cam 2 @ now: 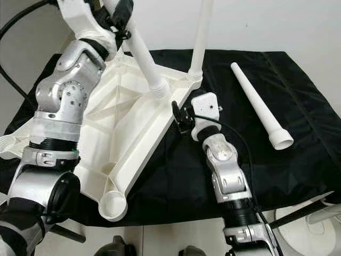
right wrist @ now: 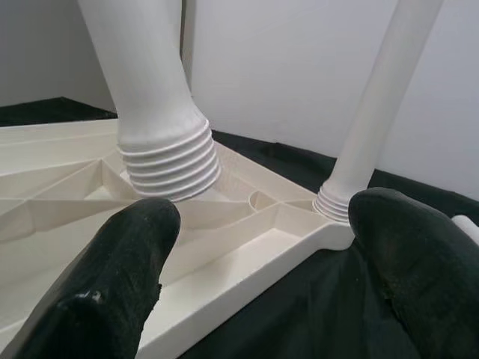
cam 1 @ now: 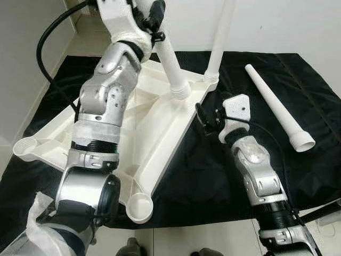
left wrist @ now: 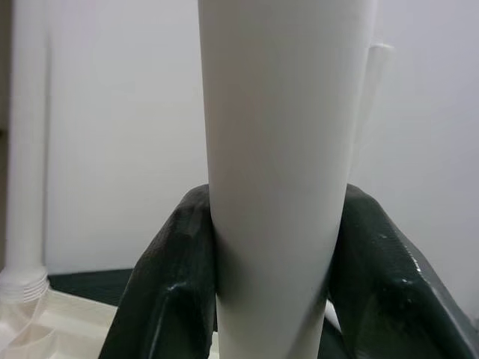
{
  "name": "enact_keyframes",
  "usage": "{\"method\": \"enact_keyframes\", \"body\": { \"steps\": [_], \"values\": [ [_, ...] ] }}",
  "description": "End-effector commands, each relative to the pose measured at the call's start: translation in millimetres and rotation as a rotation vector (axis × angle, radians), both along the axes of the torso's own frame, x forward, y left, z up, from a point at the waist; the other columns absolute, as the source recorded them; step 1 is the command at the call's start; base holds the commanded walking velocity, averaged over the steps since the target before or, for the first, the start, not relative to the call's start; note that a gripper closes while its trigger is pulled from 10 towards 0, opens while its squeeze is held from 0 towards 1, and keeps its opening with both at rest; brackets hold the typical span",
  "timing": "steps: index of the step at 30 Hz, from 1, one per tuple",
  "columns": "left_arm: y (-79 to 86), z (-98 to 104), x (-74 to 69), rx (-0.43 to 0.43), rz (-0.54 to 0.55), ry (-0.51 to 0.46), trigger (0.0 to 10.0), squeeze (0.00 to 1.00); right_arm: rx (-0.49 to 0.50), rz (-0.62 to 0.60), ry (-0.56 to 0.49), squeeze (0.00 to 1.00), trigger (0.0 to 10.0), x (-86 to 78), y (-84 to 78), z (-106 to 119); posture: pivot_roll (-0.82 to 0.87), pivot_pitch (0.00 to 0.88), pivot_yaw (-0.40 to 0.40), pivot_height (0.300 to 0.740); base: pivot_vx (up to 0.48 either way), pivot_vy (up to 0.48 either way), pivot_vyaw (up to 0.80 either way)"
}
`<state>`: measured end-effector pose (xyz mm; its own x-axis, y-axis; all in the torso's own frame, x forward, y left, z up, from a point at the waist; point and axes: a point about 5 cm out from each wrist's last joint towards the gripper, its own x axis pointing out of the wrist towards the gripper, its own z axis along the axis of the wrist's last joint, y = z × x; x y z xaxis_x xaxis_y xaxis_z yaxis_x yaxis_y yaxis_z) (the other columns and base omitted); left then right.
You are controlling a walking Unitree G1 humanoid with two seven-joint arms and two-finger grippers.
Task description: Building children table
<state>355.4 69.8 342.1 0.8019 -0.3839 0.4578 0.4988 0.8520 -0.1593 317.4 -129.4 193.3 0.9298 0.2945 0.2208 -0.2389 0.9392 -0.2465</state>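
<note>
A white plastic tabletop [cam 1: 154, 128] lies upside down on a black cloth [cam 1: 298, 170] spread over a table, its ribbed underside facing up. One white leg [cam 1: 221, 37] already stands upright in the socket at the far right corner of the tabletop. The near corner socket [cam 1: 139, 205] is open, and so is the socket at the left corner [cam 1: 26, 146].

The left tool [cam 1: 152, 18] is raised high and pinches a second leg [cam 1: 171, 66] between its two black fingers [left wrist: 176, 277]; the left wrist view shows both fingers pressed against the leg's smooth sides. This leg hangs tilted, its threaded end [right wrist: 171, 161] low over the ribbed underside of the tabletop, near the upright leg but not in a corner socket.

The right tool [cam 1: 205, 118] sits just beside the right edge of the tabletop, low over the cloth. Its fingers [right wrist: 120, 277] are spread apart and hold nothing, pointing toward the threaded end of the held leg.

A third leg [cam 1: 277, 106] lies loose on the cloth to the right, well apart from the tabletop, its wide threaded end toward the near side.
</note>
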Motion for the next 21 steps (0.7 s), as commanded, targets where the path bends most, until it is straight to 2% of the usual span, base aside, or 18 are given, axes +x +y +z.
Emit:
{"method": "enact_keyframes", "body": {
  "steps": [1, 2, 4, 6, 11, 16, 21],
  "values": [
    [-13.7, 6, -9.5, 0.036, 0.005, -0.066, 10.0, 0.00, -0.019, 0.011, 0.006, 0.00, 10.0, 5.3, 6.9, 4, -0.09, 0.000, -0.004, 0.740, 0.000, 0.000, 0.00],
    [-23.8, 6, -15.7, 0.060, -0.001, -0.095, 10.0, 0.00, -0.029, 0.014, 0.001, 0.00, 10.0, 8.0, 10.5, 7, -0.09, 0.000, -0.008, 0.740, 0.000, 0.000, 0.00],
    [-23.8, 6, -15.7, 0.060, -0.001, -0.095, 10.0, 0.00, -0.029, 0.014, 0.001, 0.00, 10.0, 8.0, 10.5, 7, -0.09, 0.000, -0.008, 0.740, 0.000, 0.000, 0.00],
    [-37.7, 6, -24.0, 0.072, -0.021, -0.119, 10.0, 0.00, -0.038, 0.009, -0.010, 0.00, 10.0, 13.0, 16.2, 14, -0.09, 0.000, -0.013, 0.740, 0.000, 0.000, 0.00],
    [-44.1, 6, -28.3, 0.070, -0.036, -0.129, 10.0, 0.00, -0.048, 0.003, -0.019, 0.00, 10.0, 16.2, 19.9, 18, -0.09, 0.000, -0.014, 0.740, 0.000, 0.000, 0.00],
    [-59.0, 5, -37.0, 0.097, -0.070, -0.157, 10.0, 0.00, -0.097, 0.003, -0.040, 0.00, 10.0, 23.6, 28.2, 23, -0.09, 0.009, -0.028, 0.740, 0.000, 0.000, 0.00],
    [-65.2, 5, -41.7, 0.089, -0.082, -0.161, 10.0, 0.00, -0.120, -0.028, -0.056, 0.00, 10.0, 29.2, 25.8, 27, -0.09, 0.018, -0.035, 0.740, 0.000, 0.000, 0.00]
  ]
}}
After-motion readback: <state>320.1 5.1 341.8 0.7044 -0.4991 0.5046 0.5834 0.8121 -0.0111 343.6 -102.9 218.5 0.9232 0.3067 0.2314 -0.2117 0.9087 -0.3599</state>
